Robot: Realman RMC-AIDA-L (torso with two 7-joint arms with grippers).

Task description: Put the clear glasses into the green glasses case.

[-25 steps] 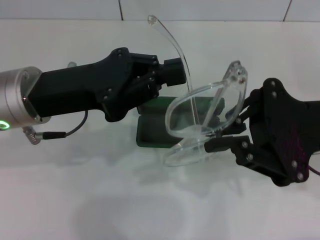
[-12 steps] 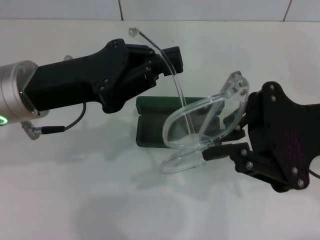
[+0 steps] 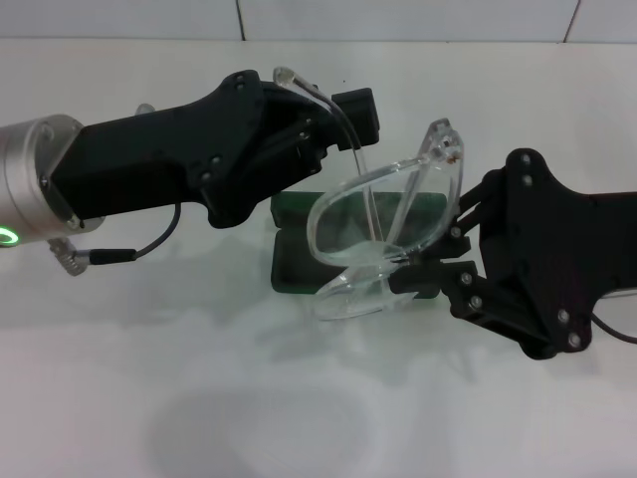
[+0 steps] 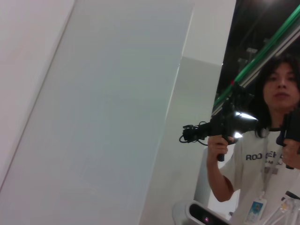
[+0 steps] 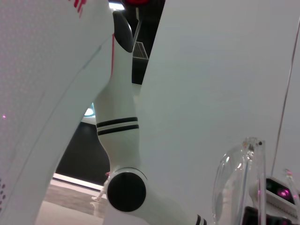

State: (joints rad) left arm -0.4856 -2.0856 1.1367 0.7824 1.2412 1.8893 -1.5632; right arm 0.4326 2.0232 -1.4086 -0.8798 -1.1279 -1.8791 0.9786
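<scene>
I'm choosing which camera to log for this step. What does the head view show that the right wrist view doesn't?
Only the head view shows the green glasses case open on the table, the left hand at a temple arm, and the right hand gripping the frame. Only the right wrist view shows the robot's white body. Both show the clear glasses.

The desk is white and smooth, and soft grey shadows lie on it. Behind it stands a white wall with thin dark seams. In the left wrist view a person with dark hair and a white T-shirt holds a black handheld device with a cable; a badge hangs at the chest. A broad pale panel fills most of that view
</scene>
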